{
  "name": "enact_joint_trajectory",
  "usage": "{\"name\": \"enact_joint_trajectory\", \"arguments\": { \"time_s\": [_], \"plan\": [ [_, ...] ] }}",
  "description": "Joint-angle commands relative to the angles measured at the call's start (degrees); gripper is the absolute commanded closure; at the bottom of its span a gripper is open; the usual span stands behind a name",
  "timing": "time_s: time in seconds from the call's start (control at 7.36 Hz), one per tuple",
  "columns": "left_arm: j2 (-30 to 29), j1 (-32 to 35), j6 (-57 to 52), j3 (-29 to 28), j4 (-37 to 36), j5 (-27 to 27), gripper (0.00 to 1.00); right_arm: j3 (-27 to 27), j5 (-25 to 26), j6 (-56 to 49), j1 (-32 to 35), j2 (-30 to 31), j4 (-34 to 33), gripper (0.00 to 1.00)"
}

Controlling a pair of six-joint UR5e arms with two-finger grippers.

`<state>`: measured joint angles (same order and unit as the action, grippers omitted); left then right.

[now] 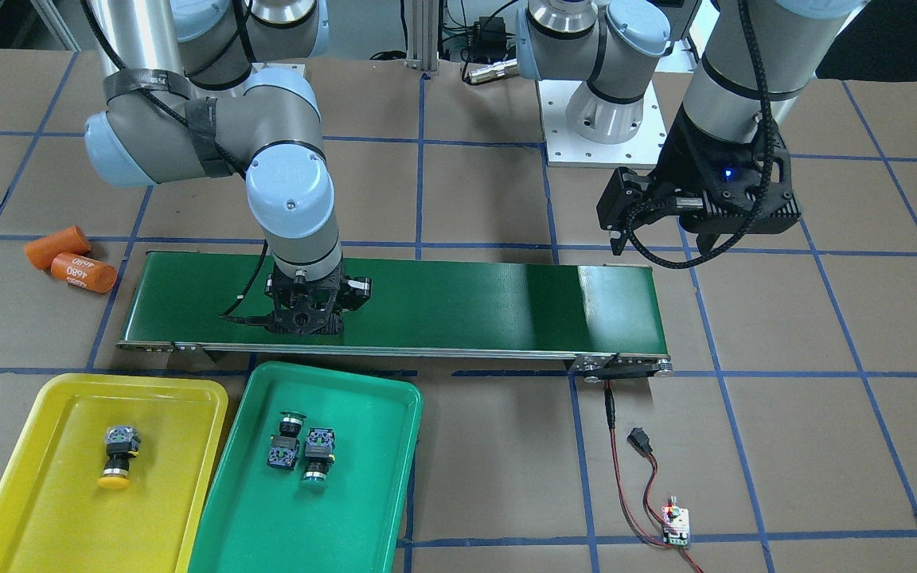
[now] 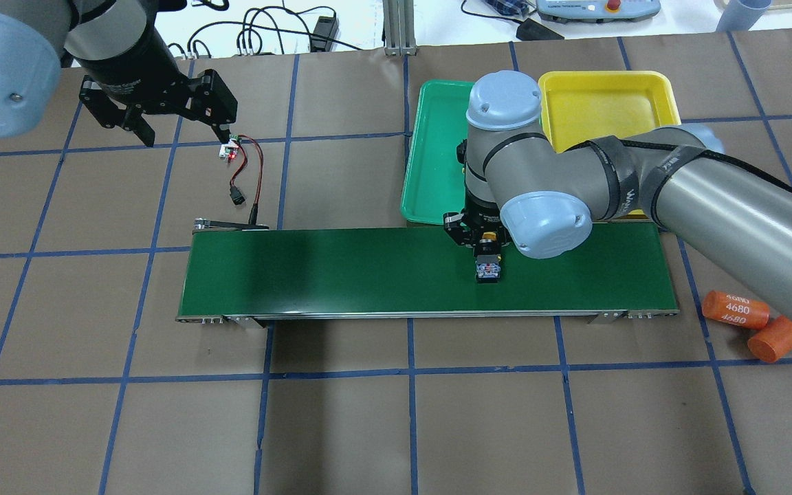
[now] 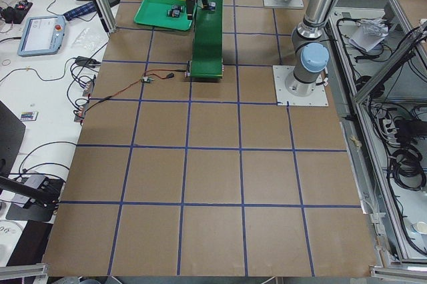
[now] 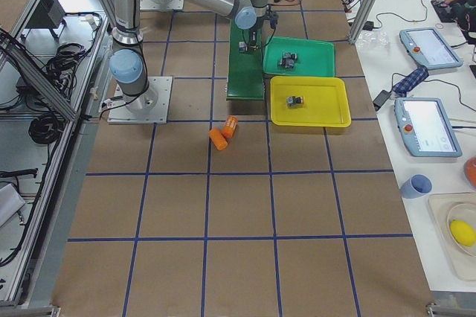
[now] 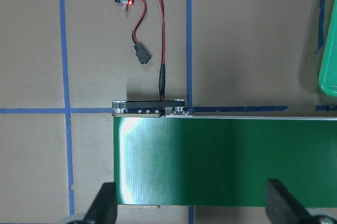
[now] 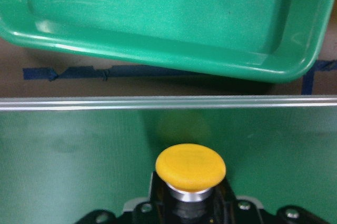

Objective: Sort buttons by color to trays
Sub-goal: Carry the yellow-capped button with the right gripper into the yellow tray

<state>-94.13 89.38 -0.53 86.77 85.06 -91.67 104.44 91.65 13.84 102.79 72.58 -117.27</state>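
Reading the overhead view from its left, the left gripper [image 2: 186, 137] hangs above the table close to the small controller board [image 2: 231, 148]. Its fingers are spread wide with nothing between them, and it has no part in the present step. The conveyor belt [image 2: 341, 271] crosses the middle of the table. Toward its right end the one unsorted yellow button [image 2: 489, 268] lies on its side on the belt, cap turned toward the trays. The right gripper [image 2: 480, 240] is down at belt level with its fingers either side of this button. The right wrist view shows the yellow cap centred just ahead of it, and the fingers are clamped on the button. Beyond the belt, the green tray [image 2: 430, 172] holds the two green buttons [image 1: 317, 455] side by side. The yellow tray [image 2: 609, 103] next to it holds the other yellow button [image 1: 118, 458]. Two orange cylinders [image 2: 740, 309] lie together on the table at the far right. Assessment: the step in hand is the pick of the fourth and final button. The next move calls for a lift clear of the belt's edge. The button must then be carried to the yellow tray, not the nearer green one, and released there.
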Motion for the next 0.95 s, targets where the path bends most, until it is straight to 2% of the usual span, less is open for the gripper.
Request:
{"name": "enact_joint_trajectory", "arguments": {
  "time_s": [0.0,0.14,0.27,0.54,0.82],
  "plan": [
    [0.0,0.0,0.0,-0.02,0.02,0.0,0.0,-1.77,4.29,-0.74,-1.1,1.24,-0.59,1.0],
    [0.0,0.0,0.0,-0.02,-0.07,0.0,0.0,-4.4,6.59,0.04,-2.76,1.07,-0.94,1.0],
    [0.0,0.0,0.0,-0.02,-0.07,0.0,0.0,-7.56,6.53,-1.26,-6.25,0.29,-2.16,1.0],
    [0.0,0.0,0.0,-0.02,-0.07,0.09,0.0,-10.31,8.71,-15.09,-13.55,-2.78,-3.4,1.0],
    [0.0,0.0,0.0,-0.02,-0.07,0.18,0.0,-10.4,8.02,-19.88,-17.0,-10.31,-14.69,1.0]
  ]
}}
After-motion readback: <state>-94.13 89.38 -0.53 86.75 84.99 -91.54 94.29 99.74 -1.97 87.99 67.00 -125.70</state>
